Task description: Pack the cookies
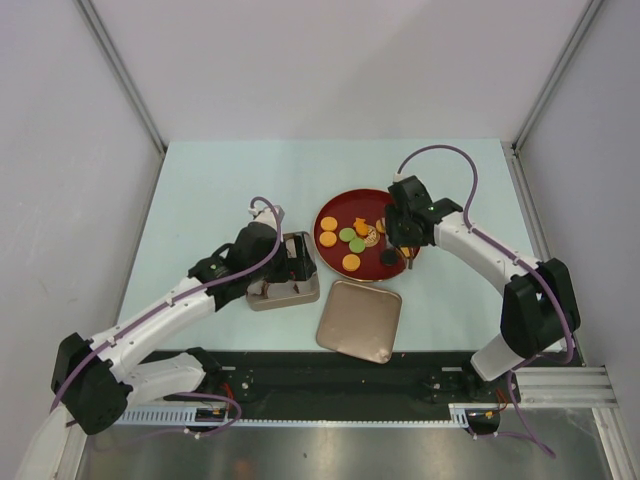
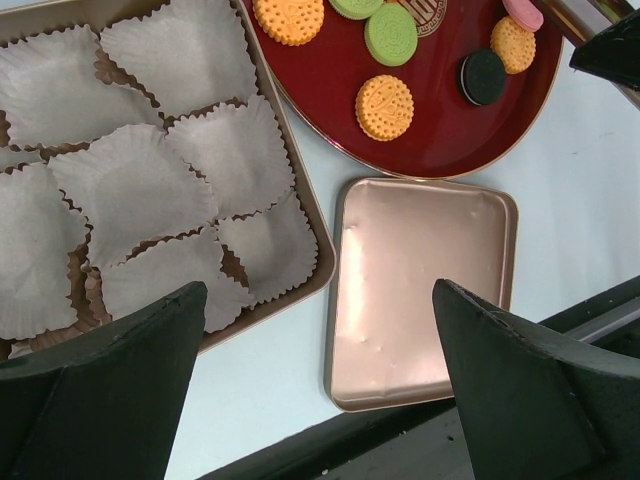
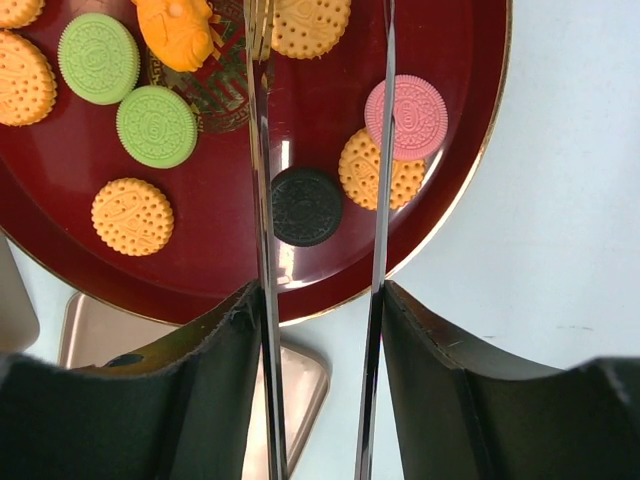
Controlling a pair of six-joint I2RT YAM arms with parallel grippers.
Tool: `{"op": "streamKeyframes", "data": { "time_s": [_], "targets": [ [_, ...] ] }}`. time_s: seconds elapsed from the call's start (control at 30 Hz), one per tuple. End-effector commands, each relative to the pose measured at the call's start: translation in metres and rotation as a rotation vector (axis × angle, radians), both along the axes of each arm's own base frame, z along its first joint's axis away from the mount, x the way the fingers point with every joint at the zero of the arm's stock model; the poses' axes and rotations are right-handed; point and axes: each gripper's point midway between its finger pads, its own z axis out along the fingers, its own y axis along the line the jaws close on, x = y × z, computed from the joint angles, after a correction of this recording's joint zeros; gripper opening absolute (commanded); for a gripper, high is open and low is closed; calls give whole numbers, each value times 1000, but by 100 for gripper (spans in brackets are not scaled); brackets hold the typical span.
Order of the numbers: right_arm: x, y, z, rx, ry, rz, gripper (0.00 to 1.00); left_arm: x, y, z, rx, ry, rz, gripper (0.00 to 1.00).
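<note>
Progress: none of the cookies (image 3: 132,216) appeared packed; judging by the layout, the job stood at its first pick.
Where they lay: about ten sat flat on the dark-red plate (image 3: 215,260). Most were orange, two were green, and the pink cookie (image 3: 407,117) overlapped an orange one near the plate's rim.
Container: the tan tin (image 1: 283,300) sat on the tabletop (image 1: 220,190) just left of the plate, lined with white paper cups (image 2: 130,190). Every cup that showed was empty, though dark fingers hid the near corners.
Cover: the lid (image 2: 425,290) lay off the tin, on the tabletop just beside it and close to the plate's near edge.
Idle arm: the left claw (image 2: 320,400) hung above tin and lid with its jaws spread as wide as they go, holding nothing.
Working arm: the right claw (image 3: 322,310) was over the plate, closed partway on a pair of thin metal tongs (image 3: 266,250) whose blades stood apart.
Likely target: the black cookie (image 3: 306,206) lay between the two blades, close against the left one. It looked flat on the plate, and whether the blades touched it could not be told.
Remaining: every cookie had yet to go into a cup, and the tin was probably to be lidded after that.
</note>
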Motion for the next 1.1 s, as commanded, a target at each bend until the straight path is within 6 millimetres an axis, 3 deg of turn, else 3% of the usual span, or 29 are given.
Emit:
{"op": "streamKeyframes", "data": {
  "time_s": [0.0,0.53,0.87,1.07],
  "targets": [
    [8,11,13,46,-44,2,55,4,-3,7,3,-28,-12,100],
    [-1,21,-4,58,-1,11,56,3,-2,1,10,-17,-7,100],
    [-4,14,-11,39,15,-9,37,2,0,0,14,-16,-5,100],
    [-1,14,21,52,-68,-14,30,4,4,4,20,-31,11,99]
  ]
}}
